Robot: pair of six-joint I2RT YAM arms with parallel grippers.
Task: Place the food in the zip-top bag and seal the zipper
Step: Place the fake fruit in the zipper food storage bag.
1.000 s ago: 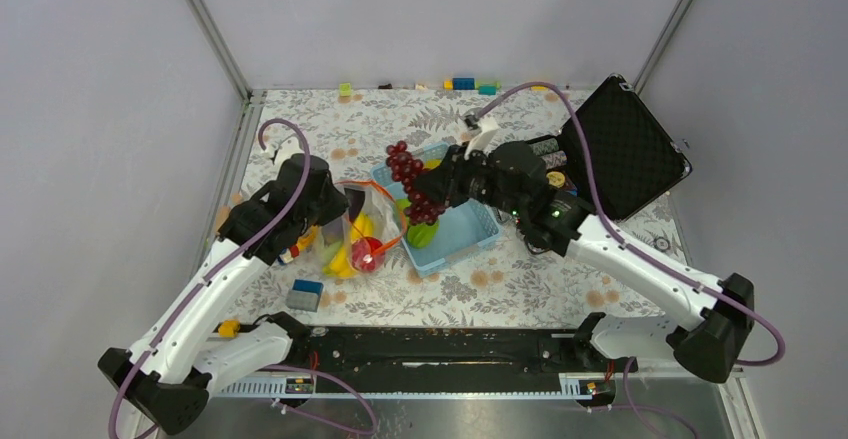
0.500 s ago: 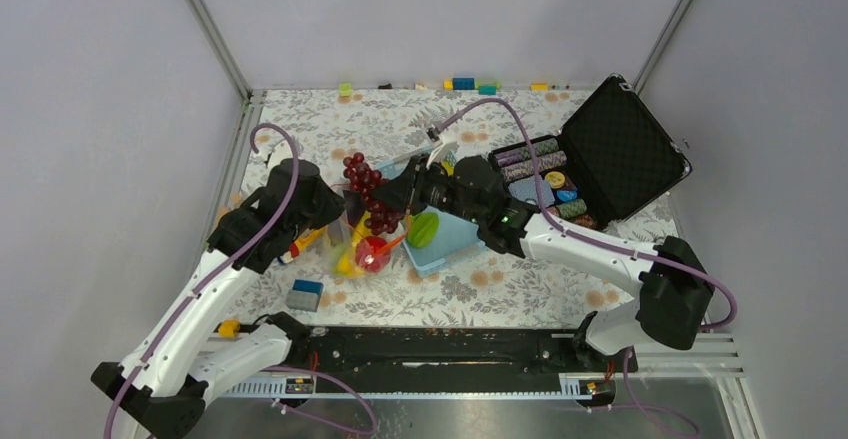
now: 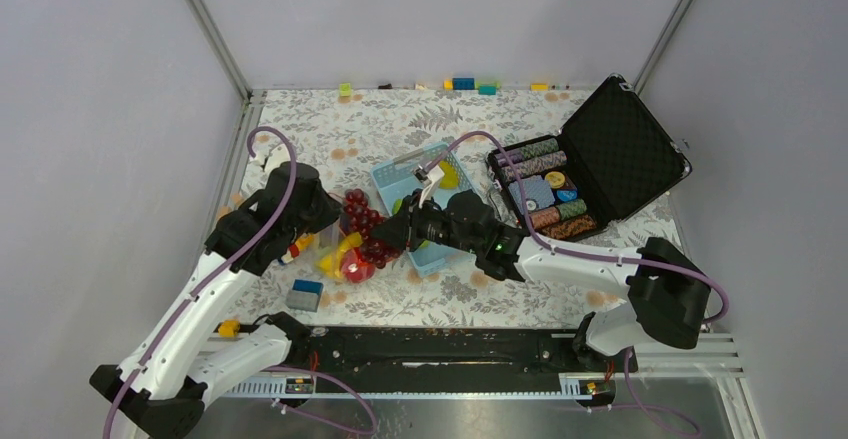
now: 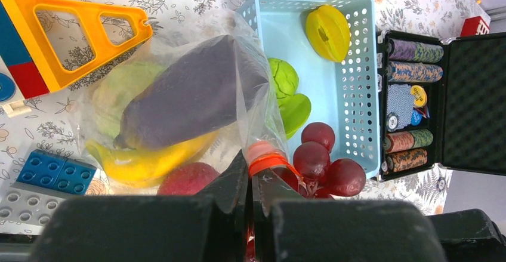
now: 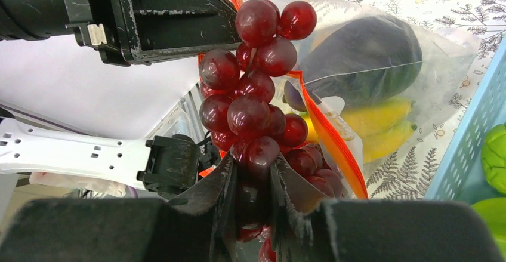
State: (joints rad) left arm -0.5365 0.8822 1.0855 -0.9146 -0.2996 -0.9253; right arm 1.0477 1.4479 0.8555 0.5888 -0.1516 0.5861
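Observation:
The clear zip-top bag [image 4: 250, 104] lies left of the blue basket [image 4: 358, 95], and my left gripper [image 4: 252, 172] is shut on its orange-red zipper [image 4: 268, 162] at the mouth. Inside the bag are a dark purple piece [image 4: 191, 92], a yellow banana [image 4: 143, 160], a red apple [image 4: 188, 178] and a pale green head [image 4: 116, 89]. My right gripper [image 5: 250, 166] is shut on the dark red grapes [image 5: 250, 107], which hang right at the bag's mouth beside the zipper [image 5: 328, 136]. Green pieces [image 4: 286, 89] and a yellow piece [image 4: 327, 32] lie in the basket.
An open black case of poker chips [image 3: 580, 174] stands right of the basket [image 3: 400, 174]. An orange triangle toy [image 4: 71, 35] lies beyond the bag. A blue-grey block [image 3: 306, 294] sits near the front, and small blocks [image 3: 463, 84] line the back edge.
My right gripper has carried the grapes from above the basket leftward and down to the bag's mouth. The left gripper has kept its hold on the zipper and shifted only slightly.

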